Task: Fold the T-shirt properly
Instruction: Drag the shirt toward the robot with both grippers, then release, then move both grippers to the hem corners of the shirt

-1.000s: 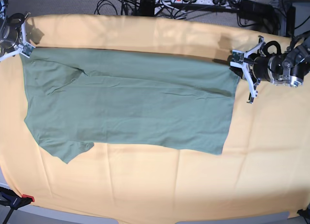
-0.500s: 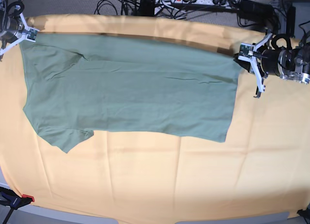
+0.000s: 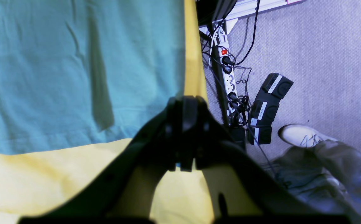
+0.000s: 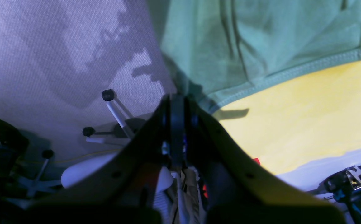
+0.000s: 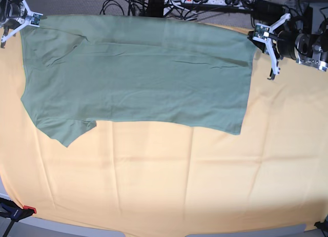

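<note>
Base view showed the T-shirt (image 5: 138, 73) stretched across the far part of the yellow-orange cloth (image 5: 169, 186) covering the worktop. Each far corner sat pinched in a closed hand: left hand (image 5: 264, 36), right hand (image 5: 25, 18), whose grip looked partly hidden.

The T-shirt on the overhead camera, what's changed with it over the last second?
Both grippers, the left gripper and the right gripper, each shut on a far corner, pulled the T-shirt toward the table's far edge. Its far edge now covers the strip of yellow cloth that showed behind it. Both grips held; the near sleeve and hem slid along too.
</note>
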`<state>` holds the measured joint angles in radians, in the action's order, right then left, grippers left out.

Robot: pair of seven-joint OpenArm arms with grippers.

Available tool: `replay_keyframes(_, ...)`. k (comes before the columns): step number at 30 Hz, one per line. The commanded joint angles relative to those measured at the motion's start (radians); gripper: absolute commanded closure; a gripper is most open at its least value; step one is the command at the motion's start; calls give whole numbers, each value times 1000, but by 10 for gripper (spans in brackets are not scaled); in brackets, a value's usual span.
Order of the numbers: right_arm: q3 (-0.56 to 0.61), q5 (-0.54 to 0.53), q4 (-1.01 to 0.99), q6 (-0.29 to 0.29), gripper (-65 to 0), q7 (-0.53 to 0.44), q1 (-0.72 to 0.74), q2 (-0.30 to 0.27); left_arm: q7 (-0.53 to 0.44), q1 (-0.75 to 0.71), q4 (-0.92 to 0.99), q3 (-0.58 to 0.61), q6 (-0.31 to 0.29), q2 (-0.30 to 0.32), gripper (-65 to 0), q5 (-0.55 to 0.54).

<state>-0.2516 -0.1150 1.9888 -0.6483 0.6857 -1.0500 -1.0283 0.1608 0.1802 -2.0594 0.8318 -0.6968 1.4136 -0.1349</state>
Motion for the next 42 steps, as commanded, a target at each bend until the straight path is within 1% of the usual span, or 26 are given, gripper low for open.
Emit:
replay_keyframes(1,-11,11,8,-1,0,19,-3,-16,1,-1,-9,-9,-1,27,0,-5)
replay_keyframes(5,-11,11,8,-1,0,19,-3,-16,0,-17,-9,-9,-1,38,0,-6)
replay_keyframes(13,-11,1,8,-2,-3,19,-3,-16,0,-16,-10,-9,-1,38,0,-36)
replay_keyframes(16,-11,-51,10,-15,-226,35,-3,-16,5,-16,-10,-9,-1,39,-161,-34)
replay_keyframes(17,-11,-66,14,-14,-290,37,-3,-16,5,-16,-10,-9,-1,39,-216,-32)
replay_keyframes(18,-11,-73,19,-14,-331,43,-3,-16,5,-16,-10,-9,-1,39,-261,-32)
replay_keyframes(19,-11,-76,28,-15,-344,54,-3,-16,5,-13,-10,-9,-1,39,-292,-32)
replay_keyframes(22,-13,-105,72,-15,-344,106,-3,-16,7,1,-11,-9,-1,39,-301,-37)
replay_keyframes(24,-21,-132,108,-19,-344,132,-3,-16,31,24,-17,-9,-1,39,-301,-55)
replay_keyframes(28,-76,-234,187,-26,-344,207,-3,-16,117,102,-40,-9,-1,45,-301,-176)
replay_keyframes(31,-161,-335,244,-30,-344,277,-3,-16,132,168,-49,-9,-1,58,-301,-262)
replay_keyframes(33,-234,-404,266,-46,-344,302,-3,-16,133,208,-49,-9,-1,61,-301,-286)
replay_keyframes(35,-313,-479,272,-50,-344,307,-3,-16,133,248,-48,-9,-1,61,-301,-309)
replay_keyframes(37,-391,-557,271,-50,-344,306,-3,-13,146,281,-44,-9,-1,61,-301,-367)
replay_keyframes(39,-460,-633,271,-50,-344,303,-3,-12,155,302,-29,-9,43,58,-301,-421)
replay_keyframes(42,-551,-698,271,-50,-344,295,-3,14,154,328,31,-9,132,31,-301,-467)
